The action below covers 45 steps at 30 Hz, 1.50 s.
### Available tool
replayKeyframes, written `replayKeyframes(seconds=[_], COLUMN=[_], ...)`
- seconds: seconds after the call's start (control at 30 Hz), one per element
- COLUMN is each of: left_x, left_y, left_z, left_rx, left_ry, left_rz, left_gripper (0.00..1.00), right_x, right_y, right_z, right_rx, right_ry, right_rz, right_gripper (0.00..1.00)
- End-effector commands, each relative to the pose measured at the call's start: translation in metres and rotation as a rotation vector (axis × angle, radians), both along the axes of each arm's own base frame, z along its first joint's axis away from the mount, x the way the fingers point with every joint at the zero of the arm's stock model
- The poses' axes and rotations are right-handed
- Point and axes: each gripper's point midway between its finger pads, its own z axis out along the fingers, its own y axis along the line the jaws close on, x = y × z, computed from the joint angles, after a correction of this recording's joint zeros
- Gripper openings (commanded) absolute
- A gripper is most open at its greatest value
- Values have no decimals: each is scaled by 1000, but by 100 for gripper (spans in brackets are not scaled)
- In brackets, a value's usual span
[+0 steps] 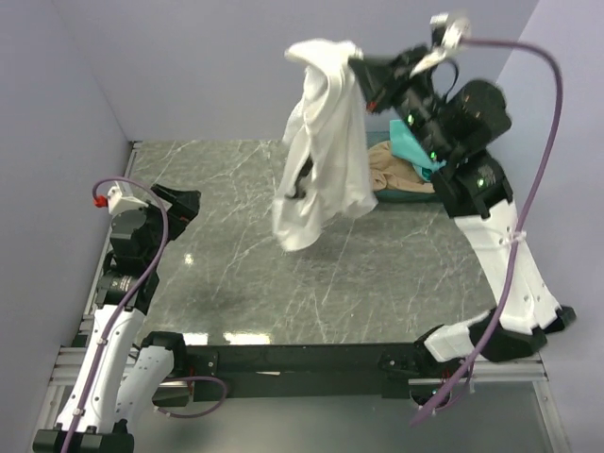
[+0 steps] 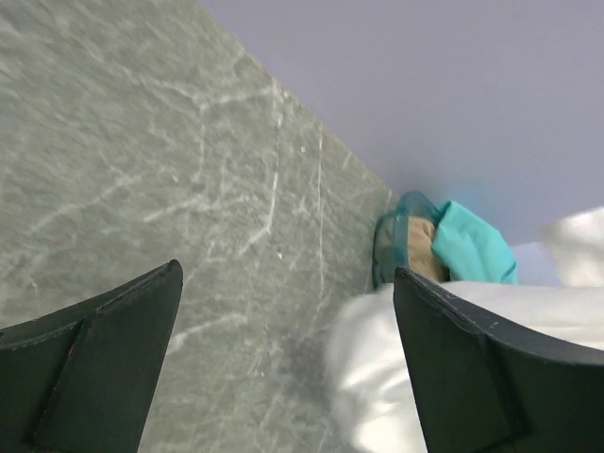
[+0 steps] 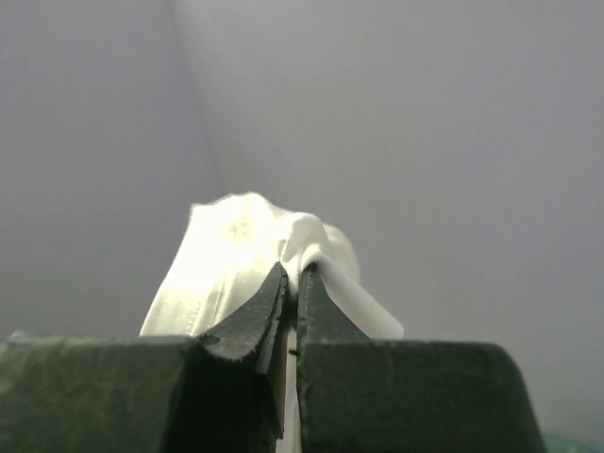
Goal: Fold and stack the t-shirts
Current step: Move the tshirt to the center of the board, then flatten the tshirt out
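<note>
A white t-shirt hangs high over the table's back middle, bunched at its top in my right gripper, which is shut on it. The right wrist view shows the white cloth pinched between the closed fingers. A teal t-shirt and a tan t-shirt lie in the green basket at the back right. My left gripper is open and empty at the table's left side. In its wrist view the white t-shirt hangs ahead, with the teal t-shirt and tan t-shirt behind.
Grey marble tabletop with lilac walls at the back and left. The right arm rises from the near right, its purple cable looping above. The basket stands against the back wall.
</note>
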Motion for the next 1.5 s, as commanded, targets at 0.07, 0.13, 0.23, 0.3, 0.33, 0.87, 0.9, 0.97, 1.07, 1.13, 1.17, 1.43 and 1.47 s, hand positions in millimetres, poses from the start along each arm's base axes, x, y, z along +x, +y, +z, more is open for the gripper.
replayKeyframes(seconds=[0.07, 0.13, 0.23, 0.3, 0.33, 0.87, 0.9, 0.97, 1.07, 1.13, 1.17, 1.43, 1.47], left_x=[4, 4, 4, 5, 4, -29, -32, -35, -35, -35, -36, -32, -32], left_y=[-26, -34, -44, -50, -55, -63, -66, -69, -75, -75, -76, -95, -93], left_z=[-22, -41, -70, -93, -101, -217, -220, -227, -235, -241, -247, -264, -264], left_rx=[-73, -82, -83, -78, -70, 93, 76, 61, 57, 69, 75, 89, 98], left_ry=[45, 92, 171, 240, 269, 717, 719, 726, 752, 778, 797, 839, 843], left_rz=[-128, -173, -233, -251, -258, -191, -204, -218, -238, -228, -231, -287, -279], left_gripper=[100, 99, 99, 99, 99, 100, 100, 99, 96, 90, 89, 25, 8], right_x=[1, 10, 9, 5, 3, -15, -15, -14, -7, -1, 1, 23, 24], right_y=[-14, -23, -63, -92, -110, -121, -117, -103, -93, -88, -87, -67, -67], right_z=[-141, -238, -351, -397, -413, -440, -444, -452, -464, -473, -475, -494, -496], right_rx=[45, 25, 34, 25, 25, -103, -122, -172, -213, -234, -240, -295, -309], right_ry=[262, 439, 695, 820, 862, 874, 875, 885, 921, 953, 960, 986, 990], right_rz=[-56, -123, -293, -417, -487, -483, -459, -381, -337, -325, -325, -261, -258], right_gripper=[0, 0, 12, 40, 49, 88, 88, 88, 88, 88, 88, 86, 85])
